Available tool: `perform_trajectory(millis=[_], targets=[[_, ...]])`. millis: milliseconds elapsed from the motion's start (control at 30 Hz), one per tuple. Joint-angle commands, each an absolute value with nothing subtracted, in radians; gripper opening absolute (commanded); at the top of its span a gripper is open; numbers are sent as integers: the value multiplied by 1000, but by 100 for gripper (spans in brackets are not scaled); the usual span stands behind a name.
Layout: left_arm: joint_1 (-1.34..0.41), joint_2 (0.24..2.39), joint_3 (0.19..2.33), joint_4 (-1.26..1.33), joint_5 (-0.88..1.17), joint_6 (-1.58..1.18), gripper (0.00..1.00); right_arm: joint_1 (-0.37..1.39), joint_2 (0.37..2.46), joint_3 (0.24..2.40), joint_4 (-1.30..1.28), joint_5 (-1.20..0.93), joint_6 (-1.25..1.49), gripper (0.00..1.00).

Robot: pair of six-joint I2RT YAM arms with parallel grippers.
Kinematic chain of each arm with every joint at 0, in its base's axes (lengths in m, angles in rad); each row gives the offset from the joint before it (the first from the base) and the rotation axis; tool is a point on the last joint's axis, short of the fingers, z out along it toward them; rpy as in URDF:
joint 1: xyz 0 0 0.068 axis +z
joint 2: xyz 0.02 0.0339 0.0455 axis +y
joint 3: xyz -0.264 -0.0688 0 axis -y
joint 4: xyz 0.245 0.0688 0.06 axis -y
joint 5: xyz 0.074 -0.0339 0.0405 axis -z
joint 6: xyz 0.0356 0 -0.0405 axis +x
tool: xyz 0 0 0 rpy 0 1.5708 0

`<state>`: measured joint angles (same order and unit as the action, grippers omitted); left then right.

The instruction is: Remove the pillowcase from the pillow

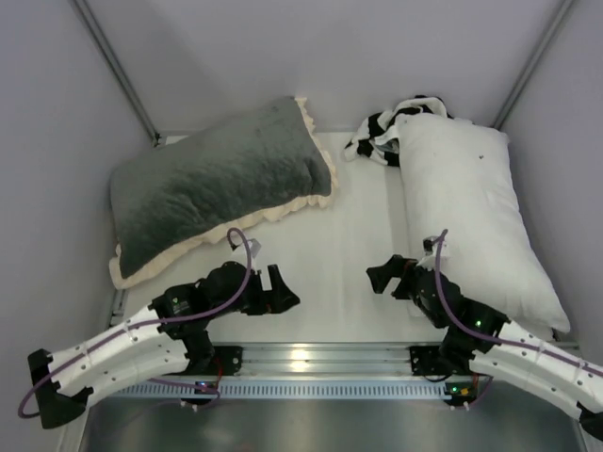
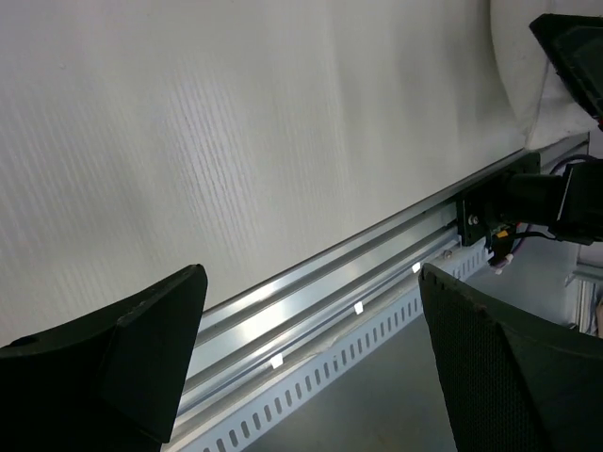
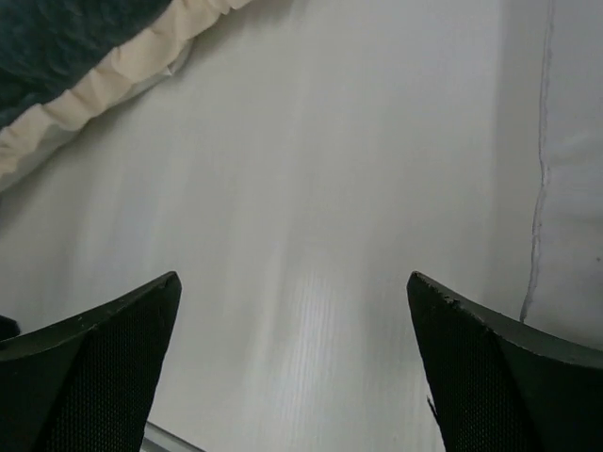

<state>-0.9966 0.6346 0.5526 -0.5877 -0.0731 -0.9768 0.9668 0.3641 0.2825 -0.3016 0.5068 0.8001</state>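
Note:
The pillowcase, dark grey plush with a cream ruffled frill, lies stuffed plump at the back left of the table. The pillow is hidden inside it. My left gripper is open and empty near the front, just below the frill's near edge, pointing right. In the left wrist view the left gripper hangs over the front rail. My right gripper is open and empty, pointing left. In the right wrist view the right gripper is over bare table, with the pillowcase at the upper left.
A long plain white pillow with one dark dot lies along the right side and shows in the right wrist view. A black-and-white patterned cloth is bunched at its far end. A metal rail runs along the front edge. Grey walls close in the sides.

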Motion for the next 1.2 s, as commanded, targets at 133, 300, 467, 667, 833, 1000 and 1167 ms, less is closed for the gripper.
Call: perform_trajectory(millis=[133,300,467,667,833,1000,1167], targets=[[-997,528,629,-595,-84,-908,98,979,717,492,-92,422,566,99],[-997,466,637,-595,-60,-925,99,876,1082,747,-54,362,488,99],[-997,421,603,-595,-11,-969,98,611,1353,909,23,13,551,99],[-997,313,555,-595,-6,-1008,99,539,1625,1069,132,-170,545,100],[-999,313,572,-595,-5,-1000,99,467,1759,1117,326,-346,601,99],[-997,353,597,-597,21,-989,99,422,1923,1209,440,-427,684,100],[-997,334,588,-595,29,-1005,99,391,2092,1334,429,-472,780,99]])
